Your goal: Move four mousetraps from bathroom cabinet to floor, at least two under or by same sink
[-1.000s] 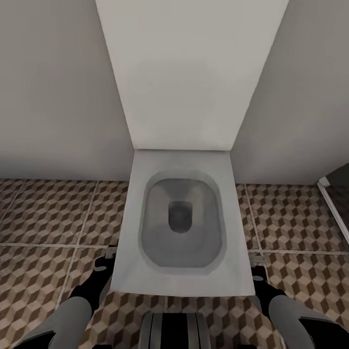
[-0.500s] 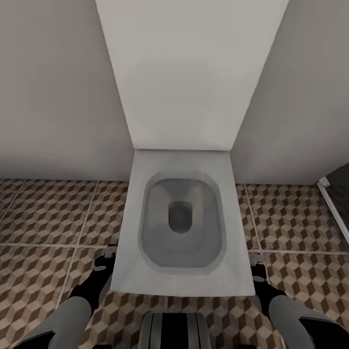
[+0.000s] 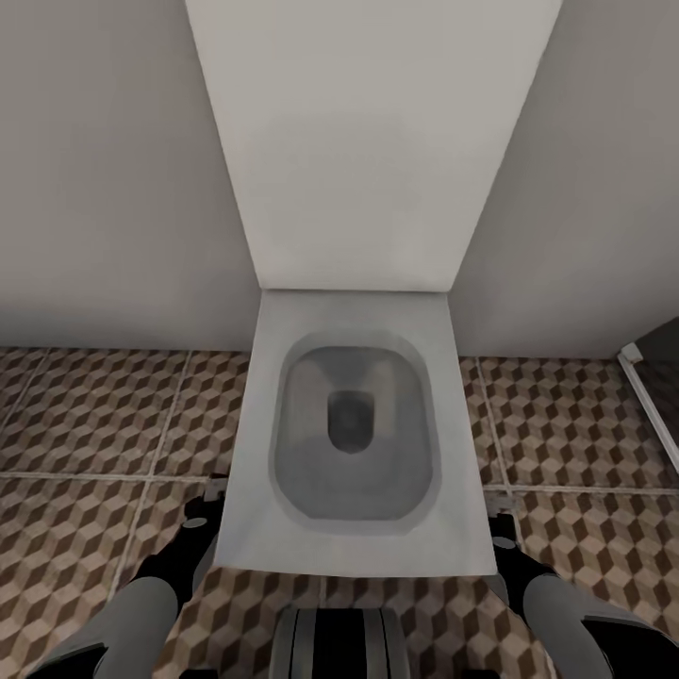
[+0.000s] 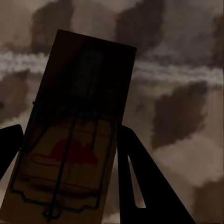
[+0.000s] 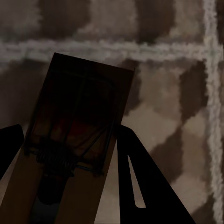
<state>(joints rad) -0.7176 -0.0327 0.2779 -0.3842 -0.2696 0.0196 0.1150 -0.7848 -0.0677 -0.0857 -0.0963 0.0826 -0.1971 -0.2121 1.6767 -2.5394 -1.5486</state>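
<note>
Wooden mousetraps are gripped in both grippers: one mousetrap is pinched between the left gripper's dark fingers, another mousetrap between the right gripper's fingers, each above the cube-patterned bathroom floor. A white toilet is seen straight ahead against the wall, with the two grippers low at either side of its front edge.

surface: cube-patterned bathroom floor | on it: white toilet against wall
</note>
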